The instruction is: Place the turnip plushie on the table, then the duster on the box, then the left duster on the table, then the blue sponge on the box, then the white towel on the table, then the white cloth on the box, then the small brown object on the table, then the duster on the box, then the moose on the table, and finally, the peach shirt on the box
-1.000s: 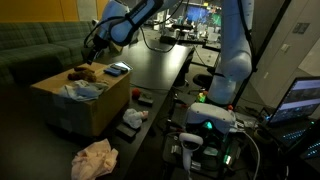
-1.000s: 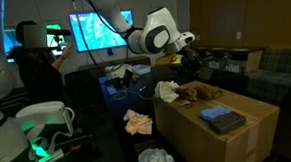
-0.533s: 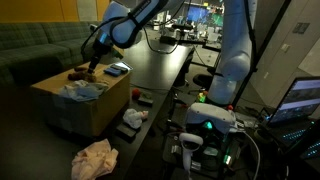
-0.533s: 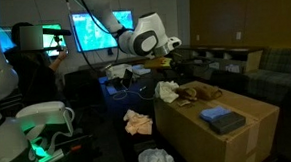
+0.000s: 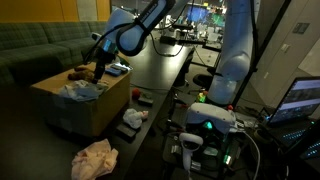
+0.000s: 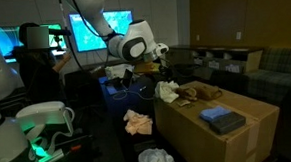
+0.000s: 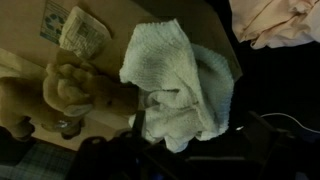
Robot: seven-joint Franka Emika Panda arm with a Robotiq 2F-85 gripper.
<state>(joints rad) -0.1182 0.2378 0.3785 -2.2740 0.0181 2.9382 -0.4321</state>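
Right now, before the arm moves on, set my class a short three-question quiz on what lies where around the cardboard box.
1. True or false: the dark brown plush moose lies on top of the tan cardboard box.
2. Pick one: where is the pale peach-pink shirt? A, on the box. B, on the floor beside the box. C, on the black table.
3. Short answer: in the wrist view, which cloth lies right beside the moose?

Key: 1 true; 2 C; 3 the large white towel.
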